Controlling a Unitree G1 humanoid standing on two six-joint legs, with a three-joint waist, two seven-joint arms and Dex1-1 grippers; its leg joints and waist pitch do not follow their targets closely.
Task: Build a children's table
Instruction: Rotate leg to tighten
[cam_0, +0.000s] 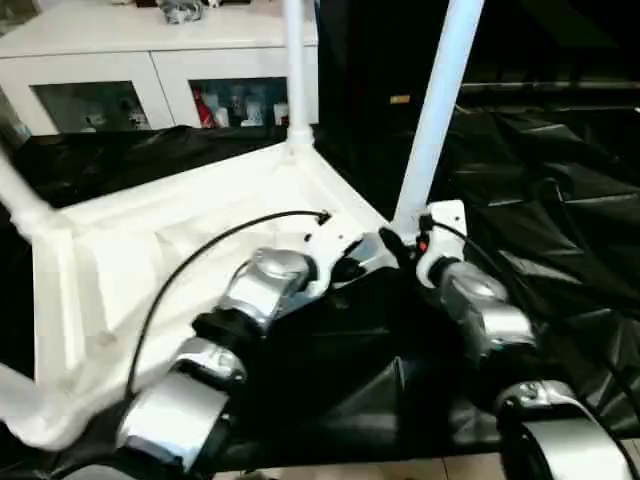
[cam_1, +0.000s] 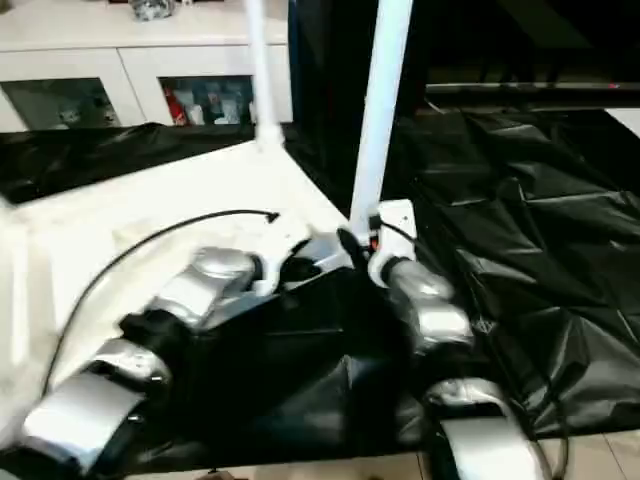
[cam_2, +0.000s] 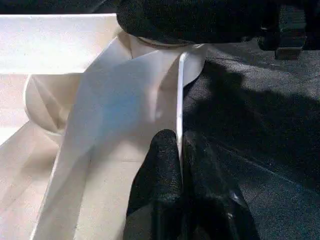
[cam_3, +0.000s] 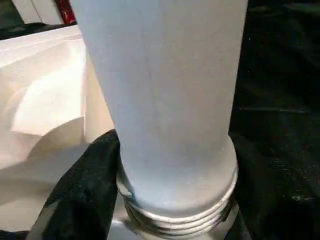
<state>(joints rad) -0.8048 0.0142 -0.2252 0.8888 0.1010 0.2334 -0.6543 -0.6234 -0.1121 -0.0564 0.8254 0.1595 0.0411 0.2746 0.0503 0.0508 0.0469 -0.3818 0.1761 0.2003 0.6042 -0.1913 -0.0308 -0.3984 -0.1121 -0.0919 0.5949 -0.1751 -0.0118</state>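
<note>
Forearms: two silver forearms fill the lower part of the head views, the left one (cam_0: 180, 400) rising from the lower left, the right one (cam_0: 490, 320) from the lower right; both reach toward the centre of the frame.
Left gripper (cam_2: 180, 150): its two black fingers are pressed together on the thin raised rim of the tabletop, one finger on each side of the wall, at the near corner.
Right gripper (cam_0: 405, 245): sits at the foot of the tilted leg, centre of the left eye view; a black finger (cam_3: 82, 185) lies against the leg's threaded end. Whether the fingers are clamped on the leg or merely beside it, I cannot tell.
Tabletop (cam_0: 130, 250): white plastic, lying underside up on the black cover, taking the left half of the frame, its near corner at centre.
Tilted leg (cam_0: 440, 100): white tube rising from the near corner socket, leaning toward the upper right; its ridged end (cam_3: 185, 215) stands just at the socket.
Upright leg (cam_0: 294, 70): white tube standing in the far corner, upper centre.
Side legs: one more white tube at the left edge (cam_0: 25, 205), another at the lower left (cam_0: 30, 410).
Work table (cam_0: 560, 200): draped in crinkled black sheeting, right half of the frame.
Cabinet (cam_0: 150, 60): white, glass doors, upper left, behind the table.
</note>
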